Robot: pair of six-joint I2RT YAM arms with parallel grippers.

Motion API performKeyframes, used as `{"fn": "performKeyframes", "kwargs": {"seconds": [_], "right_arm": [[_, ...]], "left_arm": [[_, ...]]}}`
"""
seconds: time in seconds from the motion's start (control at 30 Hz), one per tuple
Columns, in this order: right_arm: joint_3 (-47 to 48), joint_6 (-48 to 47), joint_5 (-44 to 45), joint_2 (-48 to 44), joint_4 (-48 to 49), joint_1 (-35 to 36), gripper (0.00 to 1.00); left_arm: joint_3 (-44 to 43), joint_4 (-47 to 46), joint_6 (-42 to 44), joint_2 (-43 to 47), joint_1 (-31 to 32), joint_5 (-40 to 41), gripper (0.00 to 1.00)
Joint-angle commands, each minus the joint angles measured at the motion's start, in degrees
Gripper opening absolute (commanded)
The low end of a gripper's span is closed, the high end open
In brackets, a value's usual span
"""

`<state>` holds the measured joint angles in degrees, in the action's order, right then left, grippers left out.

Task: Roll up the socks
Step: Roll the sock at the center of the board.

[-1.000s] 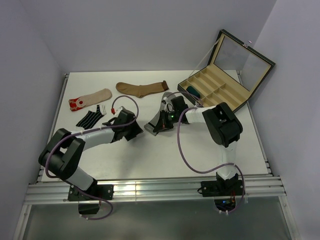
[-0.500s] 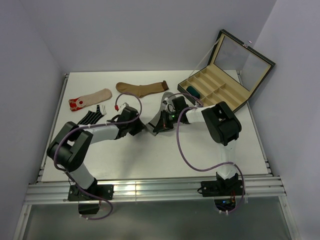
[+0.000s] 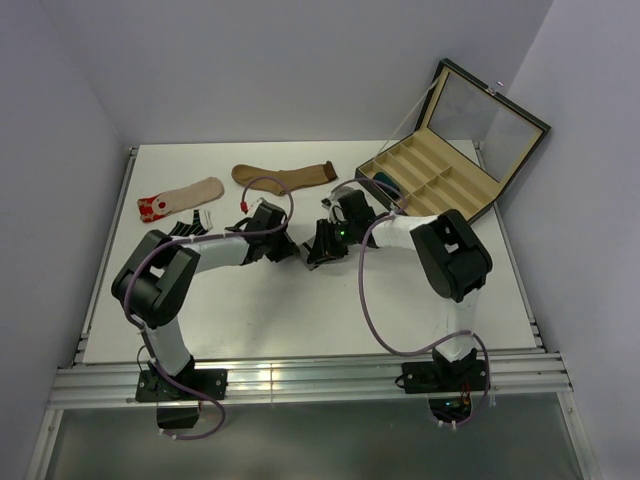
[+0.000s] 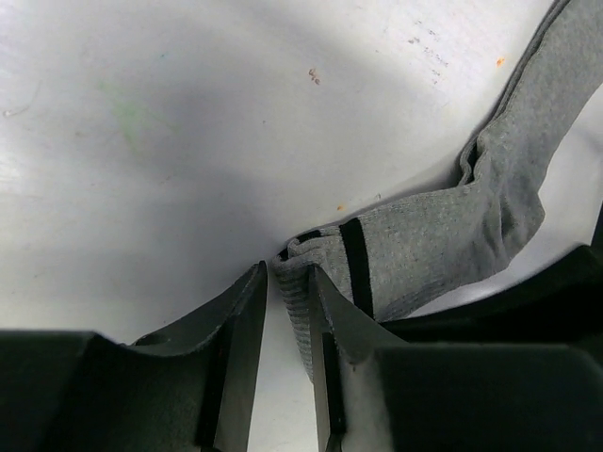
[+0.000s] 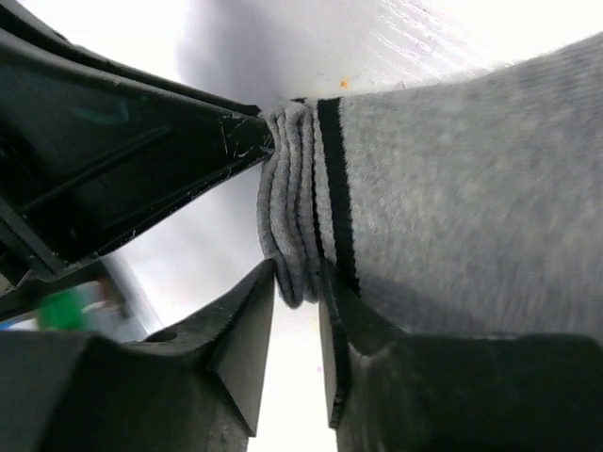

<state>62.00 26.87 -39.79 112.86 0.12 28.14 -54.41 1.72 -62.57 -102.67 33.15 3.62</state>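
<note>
A grey sock (image 4: 424, 240) with a black-striped cuff lies on the white table between my two grippers; in the top view the grippers mostly hide it. My left gripper (image 4: 286, 273) (image 3: 286, 247) stands narrowly open round the cuff's edge. The ribbing rests against the right finger (image 4: 325, 325), with a gap to the other. From the opposite side, my right gripper (image 5: 297, 282) (image 3: 314, 248) is open, the folded cuff (image 5: 292, 226) hanging just at its tips. A beige red-toed sock (image 3: 180, 197), a brown sock (image 3: 285, 177) and a black-and-white striped sock (image 3: 183, 232) lie at the back left.
An open case (image 3: 445, 190) with beige compartments stands at the back right, its lid (image 3: 490, 105) raised. A dark rolled sock (image 3: 383, 181) sits in its leftmost compartment. The left arm passes over the striped sock.
My left gripper has slid right up to the grey sock's cuff and narrowed. My right gripper, shut on the sock before, has opened.
</note>
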Motion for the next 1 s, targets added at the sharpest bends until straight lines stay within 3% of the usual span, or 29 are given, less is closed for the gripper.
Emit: {"fn": "performKeyframes", "kwargs": {"seconds": [0.0,0.17,0.27,0.6,0.97], "right_arm": [[-0.38,-9.1,17.69,-7.1,-7.76,3.32,0.36],[-2.67,-15.25,36.58,-13.89,-5.75,10.25,0.38],[-3.55,-17.81,41.09,-15.91,-3.56,13.07,0.38],[-2.5,-21.34,37.07,-11.7,-0.3,16.24,0.34],[-3.64,-21.69,39.7,-7.22,-0.46,16.42,0.35]], "left_arm": [[0.45,9.09,2.71,-3.94,0.43,1.13,0.31],[-0.95,10.15,3.59,-3.85,0.86,1.92,0.31],[-1.83,10.85,4.12,-3.85,1.22,2.45,0.31],[-2.63,11.03,4.12,-3.94,1.66,2.18,0.31],[-2.8,11.03,3.42,-3.76,1.66,2.1,0.31]]}}
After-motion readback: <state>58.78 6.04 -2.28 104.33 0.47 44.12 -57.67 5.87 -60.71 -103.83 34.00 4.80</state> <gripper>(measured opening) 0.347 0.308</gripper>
